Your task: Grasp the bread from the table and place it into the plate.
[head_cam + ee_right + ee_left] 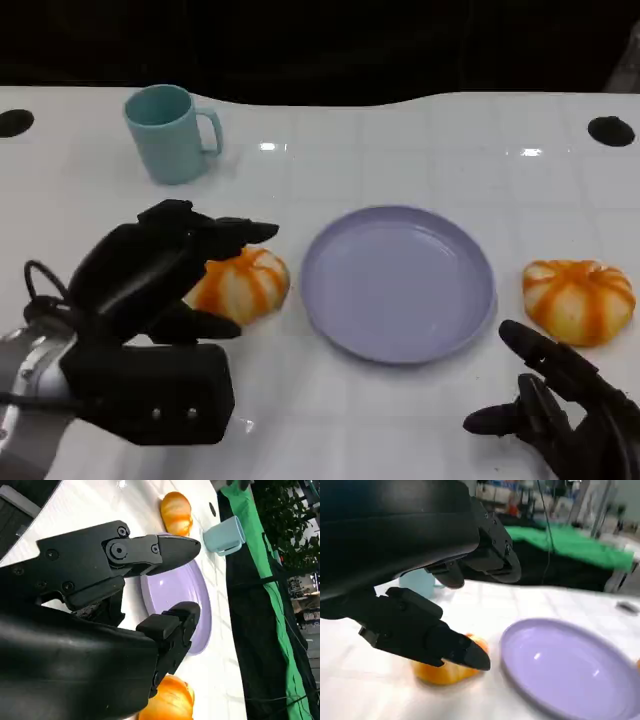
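Note:
One orange-striped bread point(248, 284) lies on the white table left of the lilac plate point(400, 285), and a second bread point(578, 299) lies to the plate's right. My left hand point(150, 280) reaches over the left bread, fingers spread above it and thumb in front. In the left wrist view the bread point(442, 672) sits on the table behind the thumb of my left hand point(410, 535), with the plate point(570, 675) beside it. My right hand point(560, 410) hovers open near the front edge, below the right bread. Both the plate point(172, 587) and this bread point(170, 700) lie beyond my right hand point(75, 655).
A light-blue mug point(170, 133) stands at the back left of the table; it shows again as the mug point(225, 535) near the far bread point(176, 512). Black round holes point(611, 130) mark the table's back corners. A green cloth point(570, 545) lies beyond the table.

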Motion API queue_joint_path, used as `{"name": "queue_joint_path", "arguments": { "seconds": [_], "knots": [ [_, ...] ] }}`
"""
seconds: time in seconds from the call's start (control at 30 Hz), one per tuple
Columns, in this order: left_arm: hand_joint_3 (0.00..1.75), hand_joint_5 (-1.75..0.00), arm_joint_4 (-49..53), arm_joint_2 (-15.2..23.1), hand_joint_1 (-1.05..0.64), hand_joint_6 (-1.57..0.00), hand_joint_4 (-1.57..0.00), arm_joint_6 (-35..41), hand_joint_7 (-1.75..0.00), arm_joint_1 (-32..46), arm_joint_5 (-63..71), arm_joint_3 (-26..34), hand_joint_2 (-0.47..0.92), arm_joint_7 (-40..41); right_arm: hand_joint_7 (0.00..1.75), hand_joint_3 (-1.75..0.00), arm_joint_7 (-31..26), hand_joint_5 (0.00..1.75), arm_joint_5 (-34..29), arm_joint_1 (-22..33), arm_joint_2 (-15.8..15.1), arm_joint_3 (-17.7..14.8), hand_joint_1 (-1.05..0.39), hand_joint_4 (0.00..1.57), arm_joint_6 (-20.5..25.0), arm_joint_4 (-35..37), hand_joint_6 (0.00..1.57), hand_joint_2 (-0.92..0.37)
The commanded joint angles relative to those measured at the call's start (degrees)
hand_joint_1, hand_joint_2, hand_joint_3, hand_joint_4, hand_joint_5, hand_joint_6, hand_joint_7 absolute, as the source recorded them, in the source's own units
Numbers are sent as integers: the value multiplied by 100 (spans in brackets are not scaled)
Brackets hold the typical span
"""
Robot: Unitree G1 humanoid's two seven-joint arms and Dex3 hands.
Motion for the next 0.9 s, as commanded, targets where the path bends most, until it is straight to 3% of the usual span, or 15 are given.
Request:
{"name": "queue_joint_path", "arguments": {
  "seconds": [0.03, 0.47, 0.9],
  "knots": [
    [0, -39, -84, 213, -38, -26, 0, 359, -1, -235, 121, -234, 76, -479, 25, -32, -80, 94, -79, 23, -64, -5, -76, 84, -18, -113, 105, -92],
    [1, -30, 852, 113, -39, -22, 0, 854, 0, -819, 555, -839, 79, -431, 25, -31, 78, 96, 16, -140, -21, -96, -75, 83, -208, 264, 104, -92],
    [0, -20, 2457, -360, -38, -21, -4, 1179, 0, -1738, 1129, -1552, 83, 225, 27, -28, 1, 96, 64, -47, 23, -74, -77, 86, -70, 119, 107, -92]
  ]
}}
